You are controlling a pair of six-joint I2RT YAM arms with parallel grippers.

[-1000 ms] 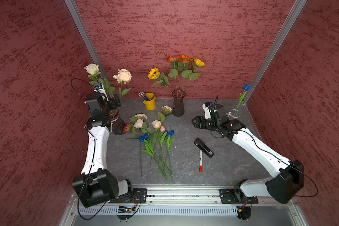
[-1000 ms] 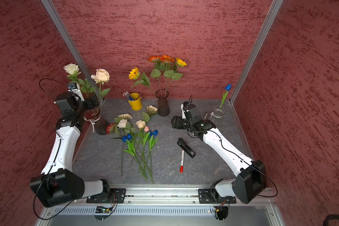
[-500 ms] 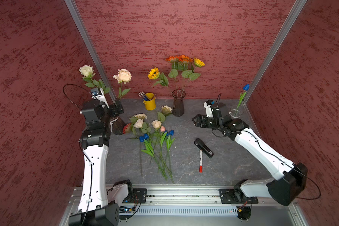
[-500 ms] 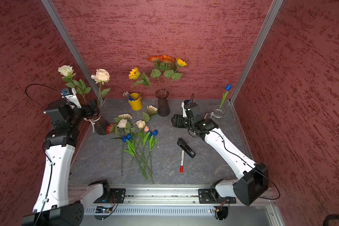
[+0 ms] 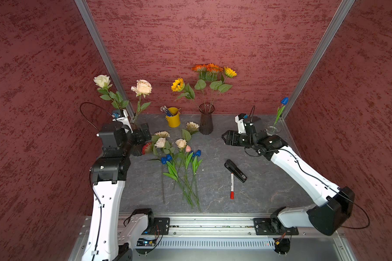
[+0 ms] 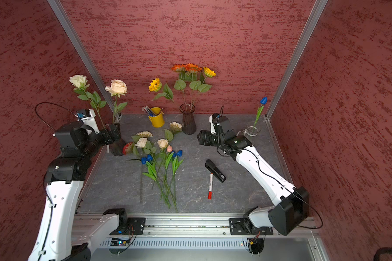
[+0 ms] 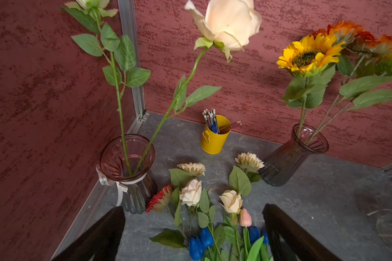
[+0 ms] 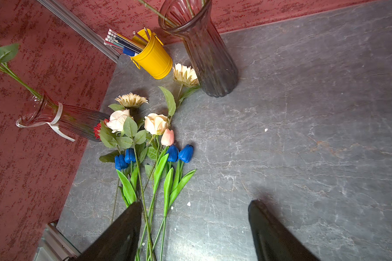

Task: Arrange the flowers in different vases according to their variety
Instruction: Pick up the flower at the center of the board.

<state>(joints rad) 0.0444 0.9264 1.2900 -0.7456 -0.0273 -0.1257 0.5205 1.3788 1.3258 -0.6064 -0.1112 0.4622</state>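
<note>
My left pincer [image 7: 192, 214] and right pincer [image 8: 195, 204] both hang released and empty over the surface [image 5: 215, 149], the loose flowers [image 5: 181, 158] lying between them, left of centre, with roses [image 5: 143, 87], sunflowers [image 5: 207, 67] and one tulip [image 5: 284, 100] already in the far vases [image 5: 206, 123].

Inspection, top view. My left arm [image 5: 106, 198] rises steeply from its base at seven o'clock, elbow high, wrist bent toward three o'clock. My left gripper [image 5: 145, 135] has its jaws fully apart and holds nothing. My right arm [image 5: 303, 171] stretches low from five o'clock toward ten o'clock. My right gripper [image 5: 226, 140] points to nine o'clock, jaws wide apart, holding nothing.
</note>
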